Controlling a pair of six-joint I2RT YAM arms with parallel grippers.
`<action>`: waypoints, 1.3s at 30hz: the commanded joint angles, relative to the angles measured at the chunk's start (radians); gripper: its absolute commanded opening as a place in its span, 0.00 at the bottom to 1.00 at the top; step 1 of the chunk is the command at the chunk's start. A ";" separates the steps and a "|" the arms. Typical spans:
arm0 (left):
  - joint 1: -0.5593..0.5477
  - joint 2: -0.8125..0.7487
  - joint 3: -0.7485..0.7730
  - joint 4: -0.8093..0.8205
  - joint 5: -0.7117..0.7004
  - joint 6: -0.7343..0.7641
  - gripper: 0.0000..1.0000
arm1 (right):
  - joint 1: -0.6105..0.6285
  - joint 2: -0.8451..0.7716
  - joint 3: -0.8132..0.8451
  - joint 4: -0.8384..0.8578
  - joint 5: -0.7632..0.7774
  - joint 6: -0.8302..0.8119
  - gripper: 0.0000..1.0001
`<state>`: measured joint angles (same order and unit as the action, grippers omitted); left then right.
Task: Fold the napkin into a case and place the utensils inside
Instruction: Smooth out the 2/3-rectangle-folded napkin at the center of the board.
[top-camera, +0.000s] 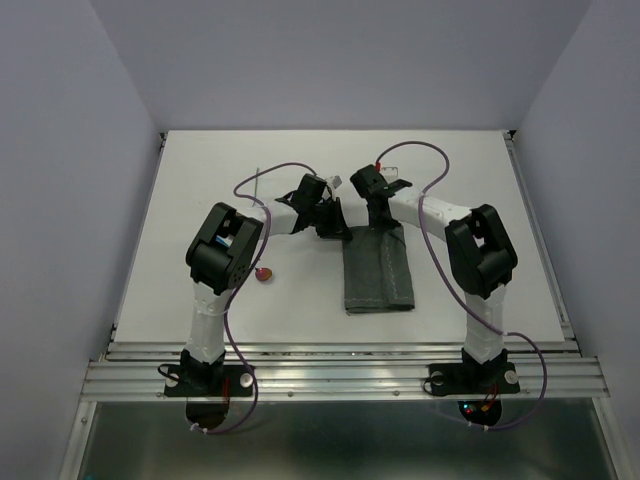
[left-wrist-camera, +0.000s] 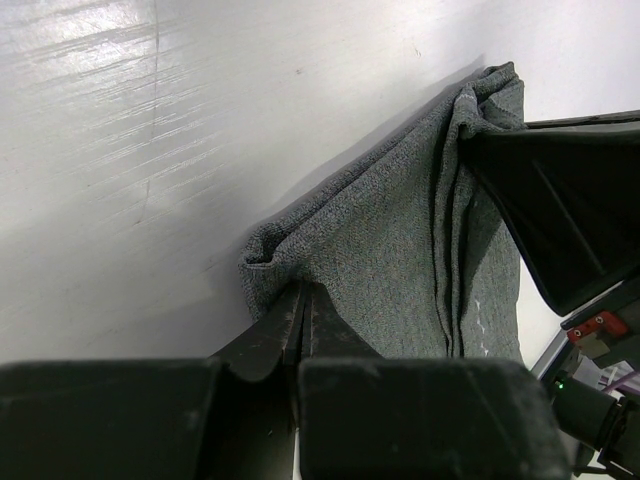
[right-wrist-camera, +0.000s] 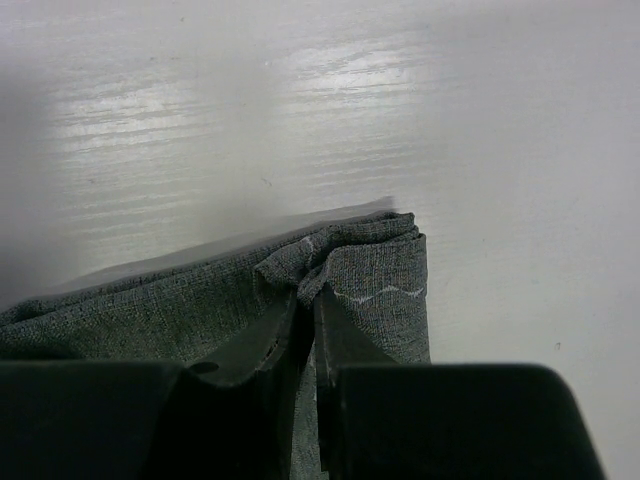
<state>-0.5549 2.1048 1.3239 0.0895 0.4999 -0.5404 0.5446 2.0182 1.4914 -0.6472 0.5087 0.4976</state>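
At mid-counter (top-camera: 200, 210) from above, the folded napkin (top-camera: 378, 275) lies as a narrow strip, its edges well inside the counter's. The left tool (top-camera: 332, 228) and right tool (top-camera: 385, 228) meet its far edge, and the spoon (top-camera: 264, 274) sits well apart on the left.

Left wrist: the left tool pinches a bunched far corner.

Right wrist: the right tool pinches the other corner by its stitched edge.

The far edge of the cloth (top-camera: 378, 272) was hidden beneath the left pincer (top-camera: 328, 228) and the right pincer (top-camera: 384, 226). In front and to the left of the left pincer, the spoon (top-camera: 264, 274) showed only its red bowl; the arm covered its handle. Left of that pincer, the grey stick (top-camera: 259, 182) was too thin to tell its tip. Beside the right pincer, the cloth ran off the left edge of its wrist view.
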 joint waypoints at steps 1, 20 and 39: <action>-0.014 -0.002 -0.043 -0.123 -0.026 0.031 0.01 | 0.005 0.022 0.035 0.000 0.025 0.018 0.04; -0.014 -0.014 -0.009 -0.149 -0.021 0.045 0.02 | 0.005 -0.067 0.016 0.041 -0.105 0.004 0.45; -0.017 -0.081 0.049 -0.191 -0.024 0.053 0.02 | -0.230 -0.222 -0.155 0.144 -0.340 0.041 0.17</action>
<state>-0.5625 2.0869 1.3434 -0.0124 0.4961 -0.5220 0.3435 1.8069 1.3758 -0.5652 0.2615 0.5186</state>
